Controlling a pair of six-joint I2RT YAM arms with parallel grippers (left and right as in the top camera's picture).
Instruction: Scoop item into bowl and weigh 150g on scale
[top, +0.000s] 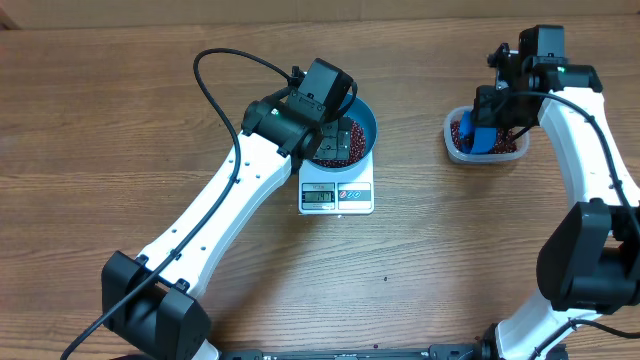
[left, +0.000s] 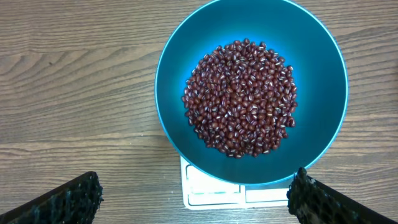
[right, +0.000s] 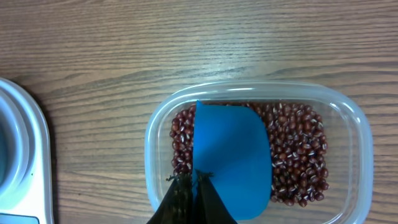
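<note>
The blue bowl (left: 320, 74) stands on the white scale (left: 208, 191) and holds a mound of dark red-brown beans (left: 241, 98). My left gripper (left: 198, 177) hovers above the bowl's near rim, open wide, with nothing between its black fingers (left: 71, 200). In the overhead view the left gripper (top: 335, 130) covers most of the bowl (top: 368, 118), and the scale (top: 336, 196) shows its display in front. My right gripper (right: 191, 177) is shut on a small blue scoop (right: 233, 155), which rests in a clear tub (right: 155, 137) of beans (right: 301, 149).
The clear tub (top: 456, 150) sits at the back right of the wooden table, a hand's width right of the scale. The scale's corner (right: 28, 155) shows at the left edge of the right wrist view. A black cable (top: 215, 90) loops over the left arm.
</note>
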